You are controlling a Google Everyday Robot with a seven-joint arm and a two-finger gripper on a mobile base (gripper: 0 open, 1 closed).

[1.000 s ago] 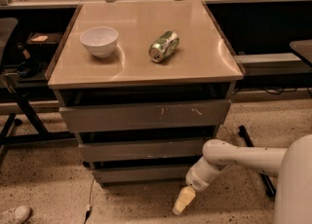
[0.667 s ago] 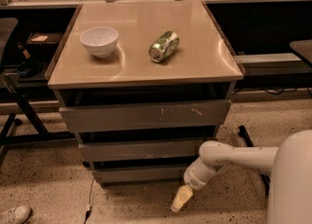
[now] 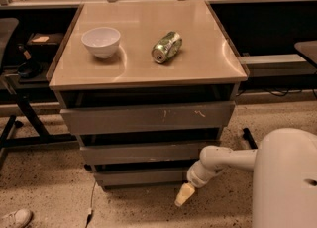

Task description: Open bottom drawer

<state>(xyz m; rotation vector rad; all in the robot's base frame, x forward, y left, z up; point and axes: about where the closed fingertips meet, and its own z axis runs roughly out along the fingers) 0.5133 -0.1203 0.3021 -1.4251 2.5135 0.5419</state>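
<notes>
Task status: not yet accomplished, on the evidence available. The bottom drawer (image 3: 141, 176) sits at the foot of the cabinet (image 3: 148, 76), below the middle drawer (image 3: 143, 152) and the scratched top drawer (image 3: 148, 118). Its flat grey front appears closed, with none of the tray inside showing. The whole pull outward is judged to be left to do. The gripper (image 3: 184, 195) hangs low near the floor (image 3: 59, 197), on an arm reaching in from the right. It lies just beside and slightly below the right end of the bottom drawer's front. Contact with the front cannot be confirmed. Whether the gripper is open or closed cannot be told, and nothing is seen in its hold. A white bowl (image 3: 101, 41) and a green can (image 3: 167, 47) on its side rest on the cabinet top.
</notes>
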